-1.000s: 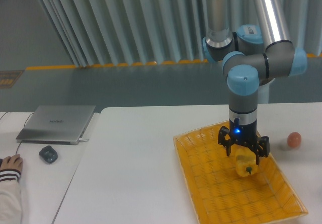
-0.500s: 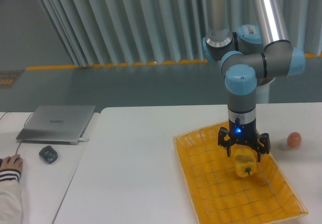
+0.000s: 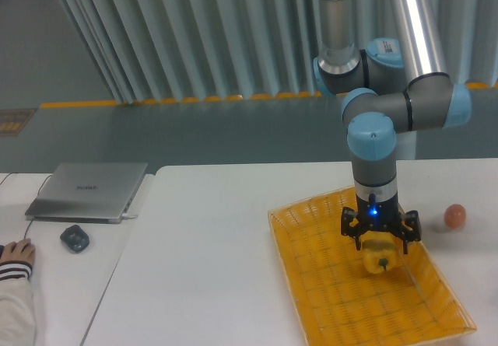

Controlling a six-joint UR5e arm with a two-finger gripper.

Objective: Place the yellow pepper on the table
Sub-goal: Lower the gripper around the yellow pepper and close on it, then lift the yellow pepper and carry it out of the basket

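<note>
The yellow pepper (image 3: 380,256) lies in the yellow-orange woven basket (image 3: 327,284), in its right half, with its dark stem facing the camera. My gripper (image 3: 380,246) points straight down over the pepper. Its fingers (image 3: 356,239) are spread and stand on either side of the pepper's top, so the gripper is open around it. The pepper still rests on the basket floor. The white table (image 3: 210,268) stretches out to the left of the basket.
A small orange-pink ball (image 3: 454,215) sits on the table to the right of the basket. A closed laptop (image 3: 88,190), a dark mouse (image 3: 75,238) and a person's hand (image 3: 15,251) are on the table at far left.
My gripper has come down a little, so its fingers now sit lower around the pepper. The pepper has stayed in place in the basket.
</note>
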